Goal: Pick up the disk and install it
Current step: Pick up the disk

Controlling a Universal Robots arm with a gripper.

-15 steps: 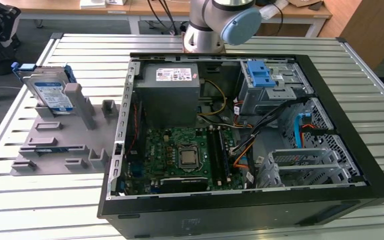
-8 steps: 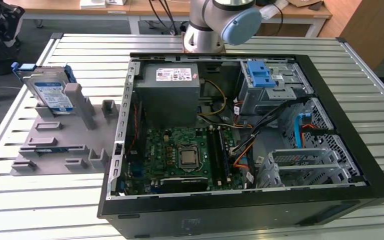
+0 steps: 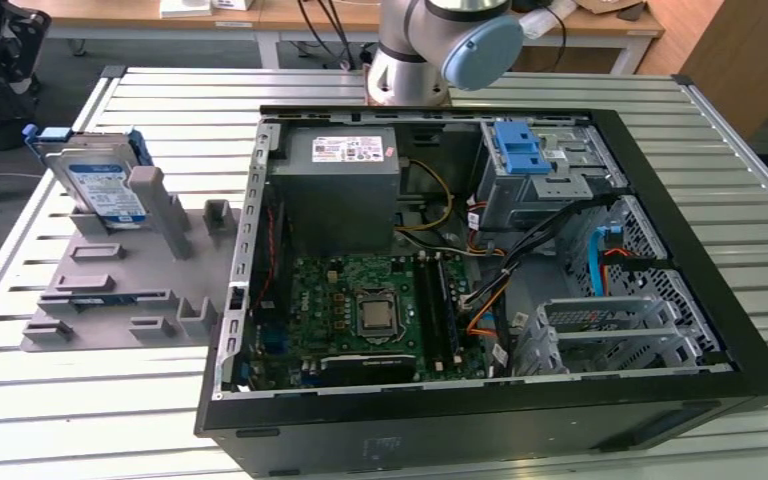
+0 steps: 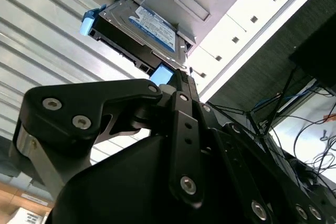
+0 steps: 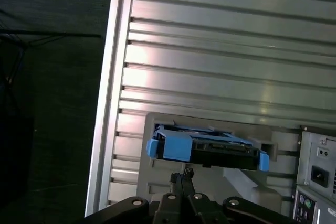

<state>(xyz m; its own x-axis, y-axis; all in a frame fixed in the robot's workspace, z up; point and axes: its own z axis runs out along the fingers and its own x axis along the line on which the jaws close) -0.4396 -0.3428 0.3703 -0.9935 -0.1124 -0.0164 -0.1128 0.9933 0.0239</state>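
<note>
The disk (image 3: 97, 180) is a silver hard drive with a blue-and-white label and a blue rail frame. It stands on edge, leaning in the grey holder (image 3: 117, 290) on the table at the exterior view's left. In the first wrist view the disk (image 5: 207, 150) shows edge-on, its blue rail facing the camera. My gripper (image 5: 182, 178) hangs just short of that rail, fingers shut together with nothing between them. In the second wrist view the gripper (image 4: 176, 74) points at the near end of the disk (image 4: 152, 27) and stays apart from it.
An open black computer case (image 3: 704, 200) lies on the slatted metal table (image 3: 64, 400) beside the holder. Inside are a grey power supply (image 3: 344, 170), a motherboard (image 3: 371, 310), a blue-latched bay (image 3: 524, 150) and a metal drive cage (image 3: 611, 335). The arm's base (image 3: 411, 60) stands behind the case.
</note>
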